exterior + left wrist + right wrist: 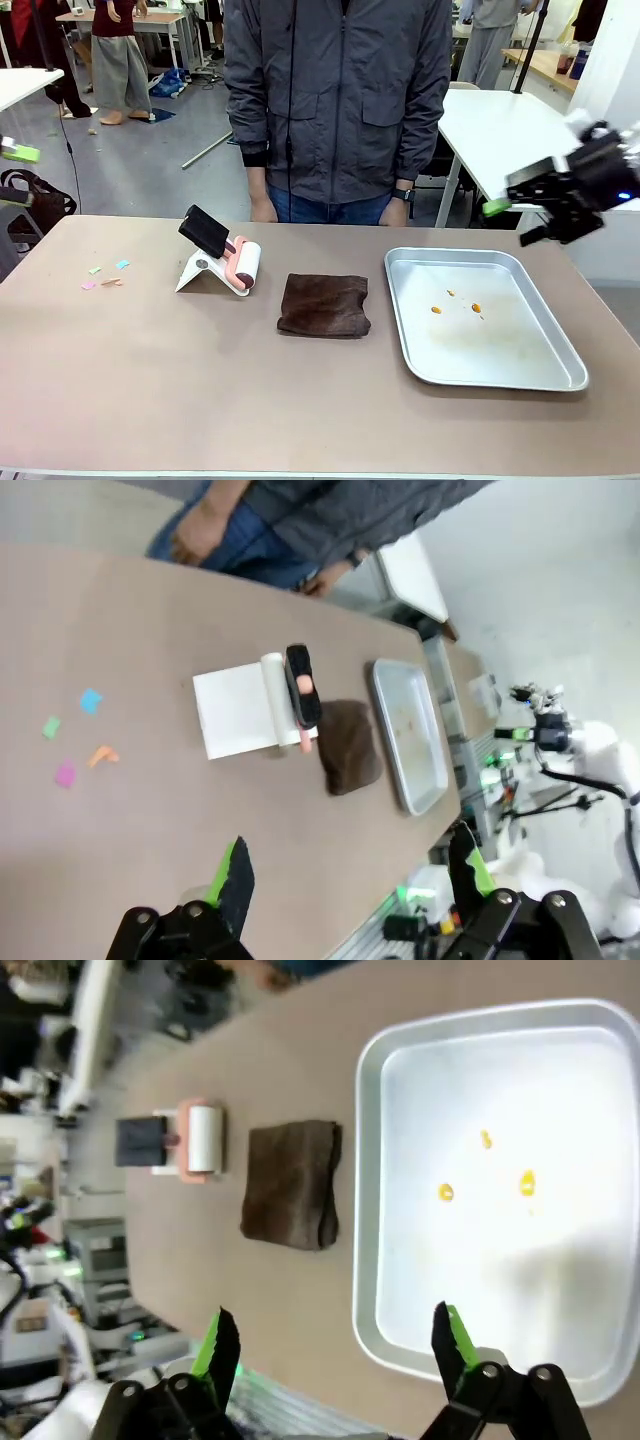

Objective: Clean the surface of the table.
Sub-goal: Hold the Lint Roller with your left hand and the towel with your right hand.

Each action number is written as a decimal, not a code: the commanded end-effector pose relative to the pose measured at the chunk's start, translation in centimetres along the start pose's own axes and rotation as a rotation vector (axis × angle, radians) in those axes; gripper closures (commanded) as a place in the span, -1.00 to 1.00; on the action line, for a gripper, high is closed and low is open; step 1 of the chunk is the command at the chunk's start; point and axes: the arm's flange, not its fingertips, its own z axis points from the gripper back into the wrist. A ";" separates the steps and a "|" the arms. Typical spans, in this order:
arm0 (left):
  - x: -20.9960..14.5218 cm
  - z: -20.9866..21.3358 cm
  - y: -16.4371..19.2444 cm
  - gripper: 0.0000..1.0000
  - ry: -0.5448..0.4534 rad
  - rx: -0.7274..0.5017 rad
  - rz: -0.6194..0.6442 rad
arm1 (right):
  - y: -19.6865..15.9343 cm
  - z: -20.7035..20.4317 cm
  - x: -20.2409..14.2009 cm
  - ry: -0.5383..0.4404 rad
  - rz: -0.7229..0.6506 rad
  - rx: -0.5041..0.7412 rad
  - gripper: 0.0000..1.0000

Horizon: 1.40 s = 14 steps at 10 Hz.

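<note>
Metal tray (pixel 500 350), brown cloth (pixel 324 305), lint roller (pixel 240 265)

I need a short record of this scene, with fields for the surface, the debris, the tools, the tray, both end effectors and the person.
surface: table, brownish top
debris: coloured paper scraps near its left end
tools: lint roller on a white stand; folded brown cloth beside it
tray: metal tray on the right, orange spots inside
left end effector: open, raised, empty
right end effector: open, raised, empty
person: stands at the far side
</note>
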 end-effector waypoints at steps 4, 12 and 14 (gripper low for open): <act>1.2 -10.2 -3.8 -1.00 0.137 0.170 -0.103 | 9.1 -11.5 0.2 0.077 -0.047 -0.225 -1.00; 1.2 -13.9 -6.0 -1.00 0.163 0.163 -0.129 | 10.3 -16.1 -3.0 0.180 -0.064 -0.199 -1.00; 0.4 -14.5 -6.4 -1.00 0.196 0.180 -0.166 | 10.1 -16.0 -2.9 0.190 -0.070 -0.195 -1.00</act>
